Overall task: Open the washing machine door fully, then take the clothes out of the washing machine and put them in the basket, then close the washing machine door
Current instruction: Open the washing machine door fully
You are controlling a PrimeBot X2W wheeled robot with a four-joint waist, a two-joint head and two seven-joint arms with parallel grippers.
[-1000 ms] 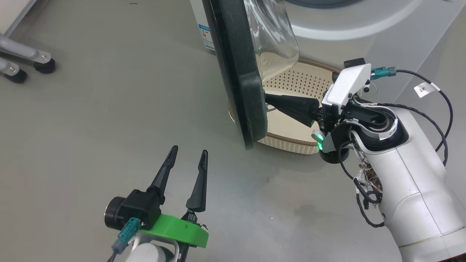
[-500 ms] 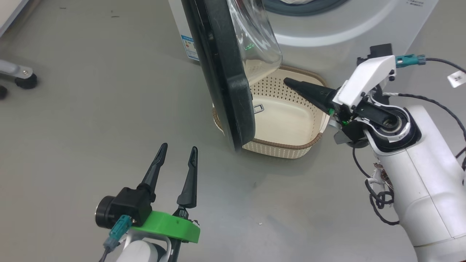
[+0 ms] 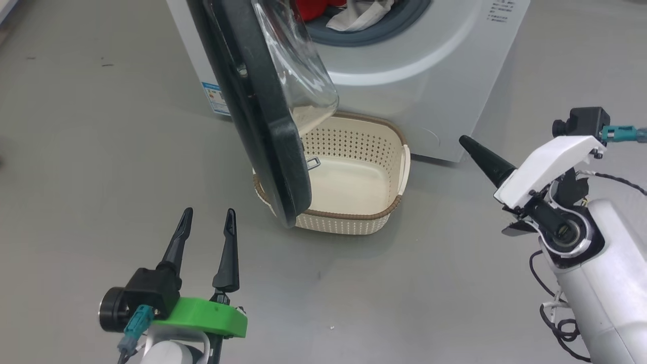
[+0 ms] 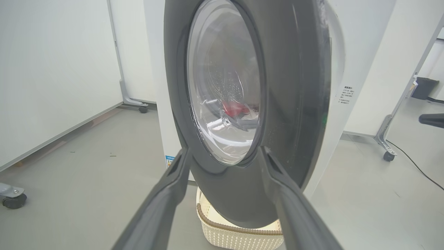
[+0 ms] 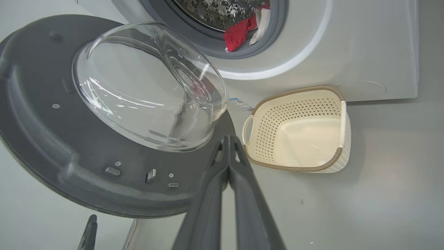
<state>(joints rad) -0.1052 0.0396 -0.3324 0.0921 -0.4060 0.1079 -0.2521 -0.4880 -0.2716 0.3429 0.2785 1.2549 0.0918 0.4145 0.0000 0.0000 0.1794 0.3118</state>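
Note:
The white washing machine [image 3: 429, 65] stands at the top of the head view. Its door [image 3: 263, 131], black-rimmed with a clear glass bowl, swings far out over the cream basket [image 3: 349, 215] on the floor. Red and white clothes [image 3: 316, 7] lie in the drum mouth, also seen in the right wrist view [image 5: 239, 33]. My left gripper [image 3: 207, 217] is open at the lower left, short of the door's outer face [image 4: 295, 104]. My right gripper [image 3: 464, 140] is shut on nothing, well right of the basket [image 5: 298, 132] and apart from the door [image 5: 52, 139].
A blue label [image 3: 215, 98] is on the washer's side. A wheeled frame leg [image 4: 388, 152] with a floor cable stands right of the machine, and a caster [image 4: 14, 199] sits at the far left. White panels stand behind. Grey floor lies around the basket.
My right gripper has come off the door's inner edge and drawn back to the right, still shut. The head camera has shifted, bringing the drum and the clothes into view. My left gripper stays open.

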